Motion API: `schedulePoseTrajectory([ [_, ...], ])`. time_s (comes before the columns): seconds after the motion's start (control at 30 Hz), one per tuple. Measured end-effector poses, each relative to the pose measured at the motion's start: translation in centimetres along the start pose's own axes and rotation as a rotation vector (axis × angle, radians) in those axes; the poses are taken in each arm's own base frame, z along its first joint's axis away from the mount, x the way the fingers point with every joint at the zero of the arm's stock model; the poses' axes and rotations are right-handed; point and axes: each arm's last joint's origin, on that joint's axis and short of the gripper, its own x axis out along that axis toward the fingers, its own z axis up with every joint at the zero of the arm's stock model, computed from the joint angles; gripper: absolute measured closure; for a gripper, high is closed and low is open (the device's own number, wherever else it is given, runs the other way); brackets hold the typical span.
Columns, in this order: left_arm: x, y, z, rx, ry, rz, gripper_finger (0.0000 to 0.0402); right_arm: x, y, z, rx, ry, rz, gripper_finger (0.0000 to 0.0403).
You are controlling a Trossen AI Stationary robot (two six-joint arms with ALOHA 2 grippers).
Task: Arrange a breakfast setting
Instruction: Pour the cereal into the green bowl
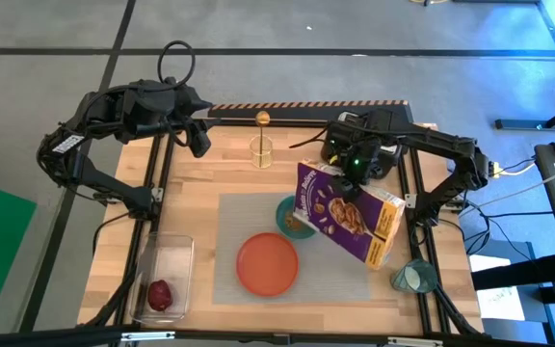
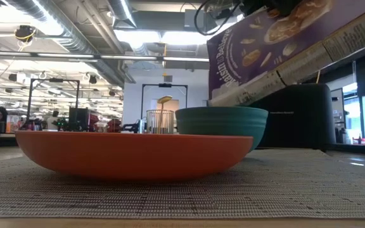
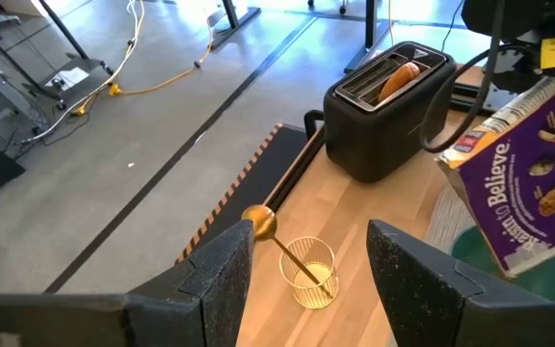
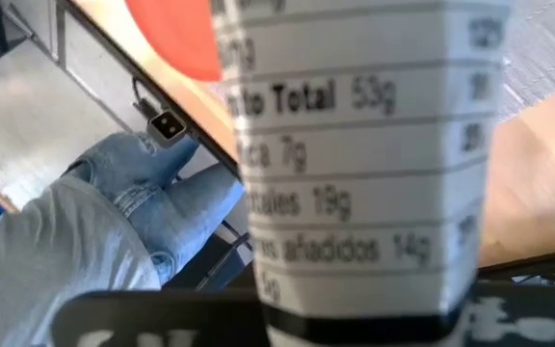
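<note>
Cereal box point(image 1: 347, 212) held tilted over bowl point(image 1: 288, 214) by right gripper point(image 1: 355, 166), fingers clamped on it. Left gripper point(image 1: 200, 143) hung half open, nothing held, near spoon point(image 1: 262, 120). Plate point(image 1: 267, 263) set on placemat point(image 1: 227, 218).

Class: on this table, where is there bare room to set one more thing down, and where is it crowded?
Free: the mat's left strip beside the plate, and the bare wood between mat and tub. Crowded: the mat's right, where the right gripper holds the cereal box tilted over the bowl.
</note>
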Motion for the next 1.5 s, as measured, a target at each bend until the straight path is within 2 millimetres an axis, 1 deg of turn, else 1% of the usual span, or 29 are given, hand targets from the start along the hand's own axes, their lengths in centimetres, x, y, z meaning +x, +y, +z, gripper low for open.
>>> schedulePoseTrajectory([
  [0.43, 0.02, 0.07, 0.0, 0.018, 0.0, 0.007, 0.0202, 0.15, -0.07, 0.02, -0.003, 0.018, 0.016, 0.0395],
  [0.73, 0.04, 0.1, 0.0, 0.018, 0.001, 0.008, 0.0202, -0.07, 0.22, -0.23, 0.079, 0.111, 0.154, 0.0396],
  [1.0, 0.04, 0.12, -0.25, 0.031, 0.025, 0.01, 0.0202, -0.67, -0.57, 0.37, 0.132, 0.056, 0.12, 0.0397],
  [1.5, 0.03, 0.13, -0.35, 0.036, 0.034, 0.011, 0.0202, -0.64, -0.67, 0.47, 0.164, 0.04, 0.092, 0.0396],
])
